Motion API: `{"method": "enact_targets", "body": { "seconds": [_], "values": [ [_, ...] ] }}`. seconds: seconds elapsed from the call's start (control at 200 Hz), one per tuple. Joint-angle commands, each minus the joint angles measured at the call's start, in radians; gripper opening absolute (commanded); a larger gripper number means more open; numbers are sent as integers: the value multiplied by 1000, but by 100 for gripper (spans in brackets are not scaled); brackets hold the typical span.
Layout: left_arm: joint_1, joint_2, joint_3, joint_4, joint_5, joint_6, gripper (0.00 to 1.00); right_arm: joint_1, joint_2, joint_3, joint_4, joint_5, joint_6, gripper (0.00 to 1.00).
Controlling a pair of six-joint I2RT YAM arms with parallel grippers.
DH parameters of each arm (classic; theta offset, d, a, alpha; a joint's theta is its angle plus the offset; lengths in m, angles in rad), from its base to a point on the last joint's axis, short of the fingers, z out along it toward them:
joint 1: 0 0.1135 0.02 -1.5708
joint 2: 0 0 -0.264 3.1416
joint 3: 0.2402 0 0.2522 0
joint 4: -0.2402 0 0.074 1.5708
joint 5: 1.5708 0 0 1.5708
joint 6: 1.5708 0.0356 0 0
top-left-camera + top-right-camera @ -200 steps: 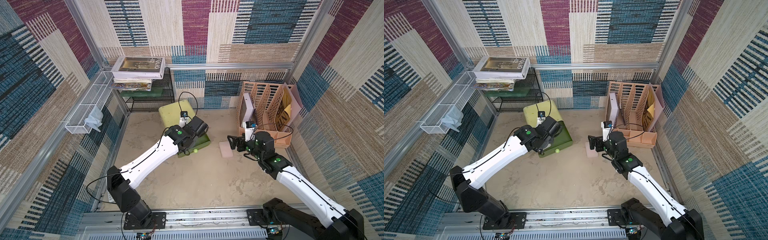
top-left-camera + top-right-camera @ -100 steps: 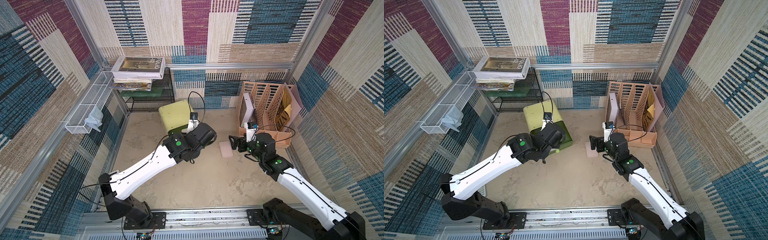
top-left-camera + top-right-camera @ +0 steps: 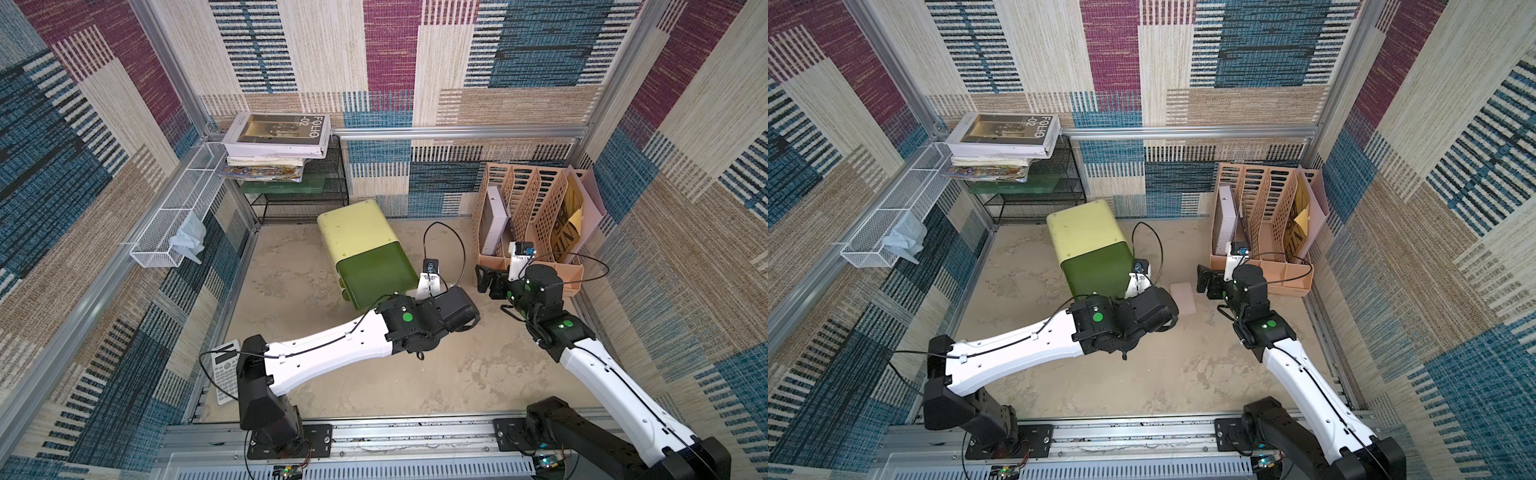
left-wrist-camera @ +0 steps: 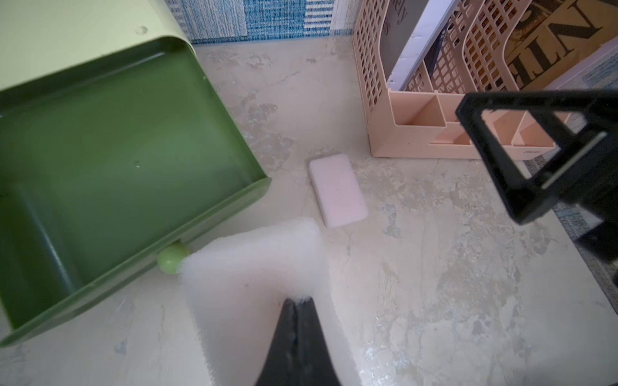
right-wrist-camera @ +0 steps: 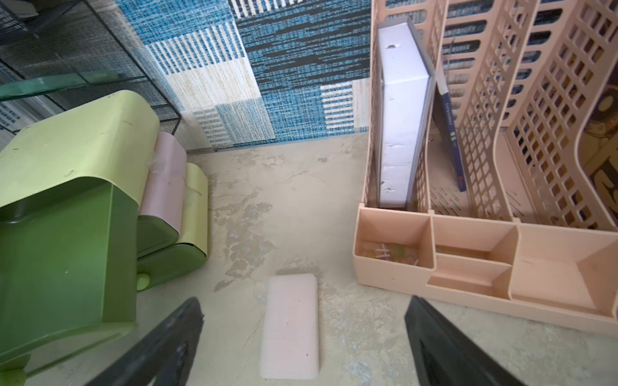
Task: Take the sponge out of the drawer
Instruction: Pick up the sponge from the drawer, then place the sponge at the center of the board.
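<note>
My left end effector [image 4: 297,301] clenches one edge of the soft white foam sponge [image 4: 254,267], over the surface [image 4: 434,267] beside the open green drawer [image 4: 207,220]; it seems light and squashy, so an edge pinch suffices; my right end effector [image 5: 304,300] is released

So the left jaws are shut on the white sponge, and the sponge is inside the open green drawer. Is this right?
Not quite. The left jaws are shut on the white sponge, but the sponge is not inside the open green drawer. It is held outside it, over the table, just in front of the drawer's knob. The left wrist view shows this.
</note>
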Motion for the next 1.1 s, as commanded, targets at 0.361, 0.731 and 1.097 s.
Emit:
{"method": "enact_targets", "body": {
  "seconds": [0.361,0.731,1.097],
  "values": [
    [-19,181,-23,91,158,-163,0,-72,-36,-17,-6,-25,46,98],
    [-19,337,21,155,269,-189,0,-76,-91,-25,-18,46,43,99],
    [-20,501,151,154,328,-135,0,-79,-94,-28,-17,56,41,99]
  ]
}}
